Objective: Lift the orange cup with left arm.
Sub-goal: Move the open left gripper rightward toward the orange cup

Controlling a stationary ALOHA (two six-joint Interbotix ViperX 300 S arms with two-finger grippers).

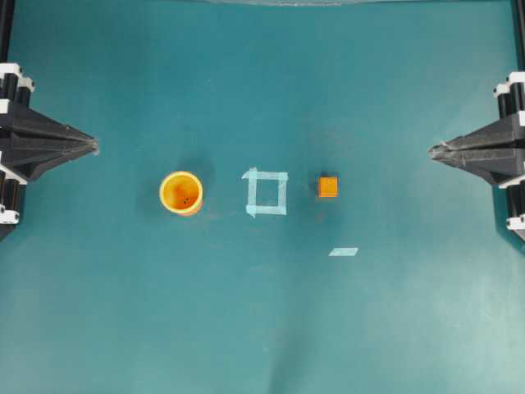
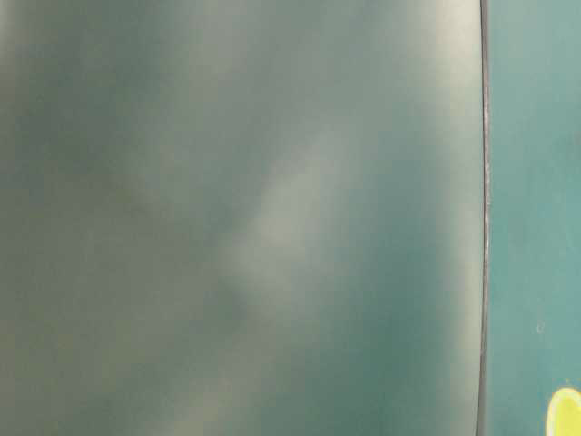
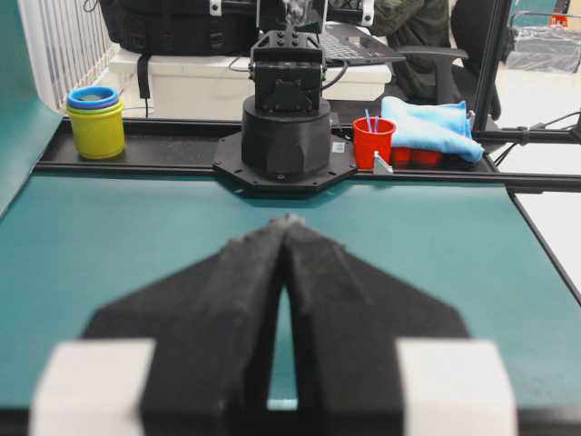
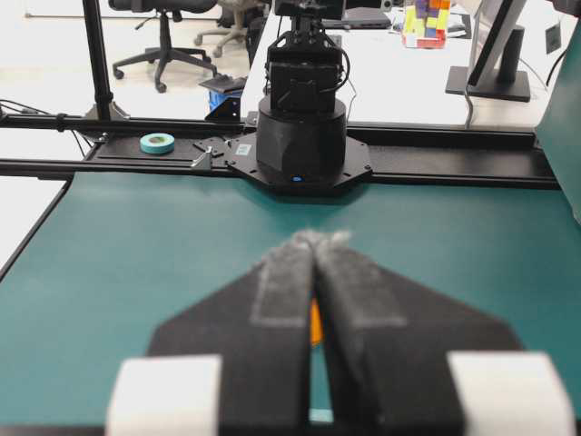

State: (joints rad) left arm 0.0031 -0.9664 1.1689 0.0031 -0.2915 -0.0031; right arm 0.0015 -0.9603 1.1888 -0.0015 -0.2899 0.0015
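The orange cup (image 1: 181, 193) stands upright on the teal table, left of centre, its mouth facing up with dark specks inside. My left gripper (image 1: 92, 146) rests at the left edge, up and left of the cup and well apart from it. Its fingers meet at the tips in the left wrist view (image 3: 287, 221), shut on nothing. My right gripper (image 1: 435, 150) sits at the right edge, likewise shut and empty (image 4: 318, 238). An orange sliver (image 4: 315, 322) shows through the slit behind its fingertips. The cup is hidden in the left wrist view.
A light-blue tape square (image 1: 267, 192) marks the table centre, with a small orange cube (image 1: 328, 187) right of it and a tape strip (image 1: 344, 251) below. The table-level view is blurred, with only a yellow sliver (image 2: 565, 413) at its lower right corner.
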